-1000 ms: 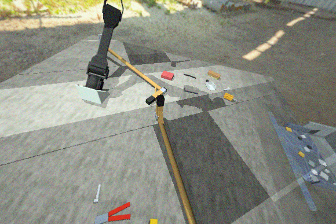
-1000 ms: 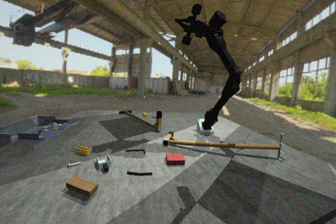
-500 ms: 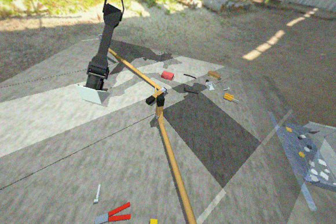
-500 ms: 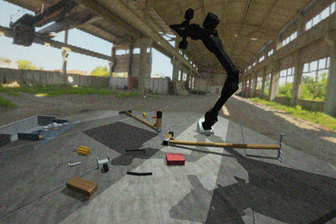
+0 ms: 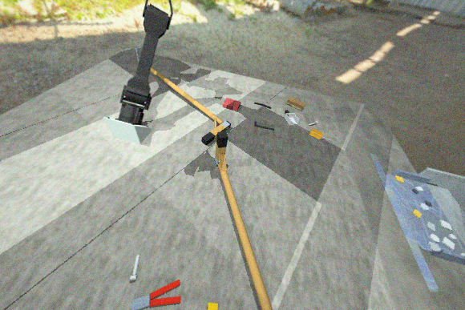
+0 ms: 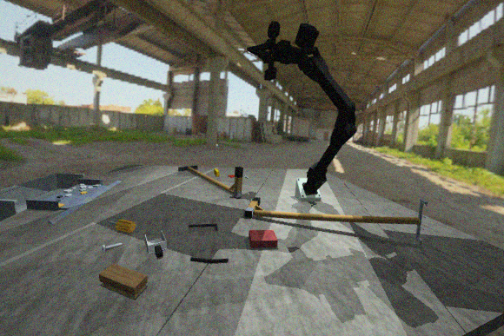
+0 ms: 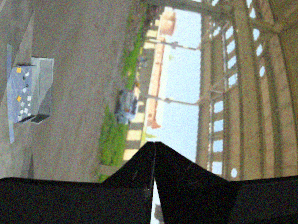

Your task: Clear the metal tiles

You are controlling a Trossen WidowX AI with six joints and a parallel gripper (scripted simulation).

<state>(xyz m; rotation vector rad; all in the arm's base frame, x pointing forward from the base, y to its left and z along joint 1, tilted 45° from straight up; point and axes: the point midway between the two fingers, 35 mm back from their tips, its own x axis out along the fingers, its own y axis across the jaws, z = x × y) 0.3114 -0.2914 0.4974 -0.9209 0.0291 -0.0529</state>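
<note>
My gripper (image 6: 250,49) (image 7: 153,148) is shut and empty, high above the table; its fingers are out of view in the top view. Two long tools with yellow poles lie on the table, one pole (image 5: 186,96) (image 6: 334,216) ending in a thin upright metal part, the other pole (image 5: 244,229) (image 6: 210,179) in a dark block in the exterior view. I cannot tell which is the scraper. The bluish steel plate (image 5: 405,206) (image 7: 16,85) bears several small white, dark and orange pieces. A grey-walled box (image 5: 449,179) (image 7: 45,85) adjoins it.
A red block (image 5: 232,104) (image 6: 262,239), a wooden block (image 5: 296,103) (image 6: 123,280), a yellow piece (image 5: 316,134) (image 6: 125,226) and a metal bracket (image 5: 292,118) (image 6: 155,244) lie beyond the poles in the top view. Red-handled pliers (image 5: 165,301) and a bolt (image 5: 135,268) lie nearer.
</note>
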